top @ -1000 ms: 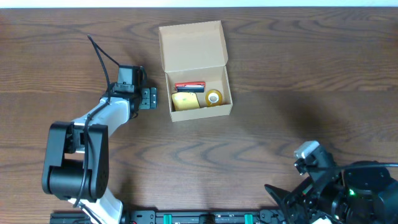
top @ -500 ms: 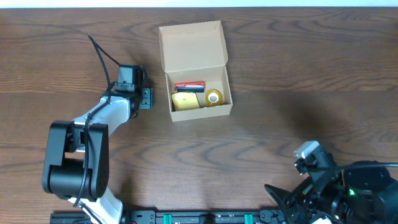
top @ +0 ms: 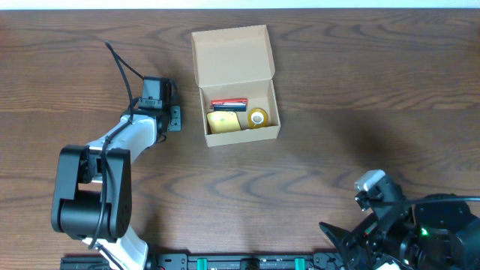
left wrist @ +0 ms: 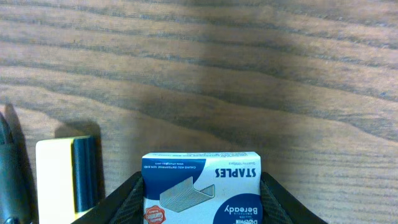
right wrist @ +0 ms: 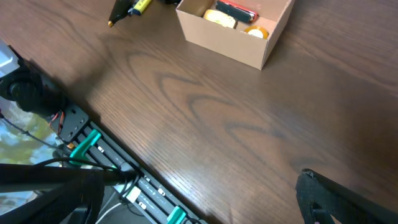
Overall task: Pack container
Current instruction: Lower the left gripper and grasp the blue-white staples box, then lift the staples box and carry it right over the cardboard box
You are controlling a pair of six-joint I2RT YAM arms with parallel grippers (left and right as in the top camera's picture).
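The container (top: 244, 137) is a tan cardboard box with its flap lid standing open, at the table's back middle. Inside lie a yellow item (top: 223, 121), a tape roll (top: 257, 118) and a red and black item (top: 229, 104). My left gripper (top: 174, 118) is just left of the container. In the left wrist view its fingers (left wrist: 127, 199) press both sides of a blue and white staples box (left wrist: 201, 180) on the table. My right gripper (top: 345, 240) rests open at the front right, far from the container (right wrist: 230, 43); only one of its fingers (right wrist: 336, 196) shows.
A pale yellow block with a dark stripe (left wrist: 65, 180) lies right beside the staples box, and a black object (left wrist: 9, 168) sits at the frame's left edge. A yellow and black marker (right wrist: 127, 9) lies left of the container. The table's front rail (right wrist: 124, 174) carries cables.
My left gripper's jaws have closed inward onto the staples box. The arm itself barely moved, and the right arm stayed still.
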